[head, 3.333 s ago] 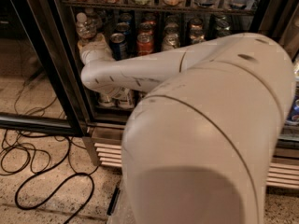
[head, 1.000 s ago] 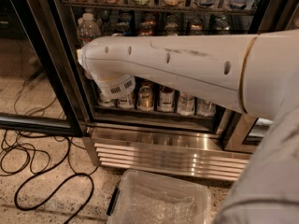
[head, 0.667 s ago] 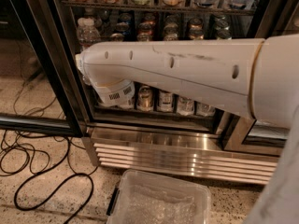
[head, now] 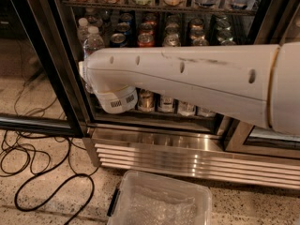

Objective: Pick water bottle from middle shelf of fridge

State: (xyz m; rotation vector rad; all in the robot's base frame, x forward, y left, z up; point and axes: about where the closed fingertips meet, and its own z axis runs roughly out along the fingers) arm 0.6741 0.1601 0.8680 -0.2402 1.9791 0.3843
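Observation:
Two clear water bottles with white caps stand at the left end of the can shelf in the fridge (head: 187, 151); the front water bottle (head: 93, 42) is just above my arm, and a second one (head: 83, 27) stands behind it. Soda cans (head: 145, 37) fill the rest of the middle shelf, whose rack is hidden behind my arm. My white arm (head: 187, 78) stretches from the right across the open fridge, with its round wrist joint (head: 115, 100) at the left. The gripper is hidden behind the arm, out of view.
The black door frame (head: 49, 55) stands at the left of the opening. More cans (head: 166, 103) sit on the lower shelf behind the arm. A clear plastic bin (head: 159, 200) lies on the floor in front. Black cables (head: 42, 172) loop on the floor at the left.
My arm has sunk a little in front of the fridge, and its wrist joint now sits lower. The front water bottle has shifted a little; the cans have not moved.

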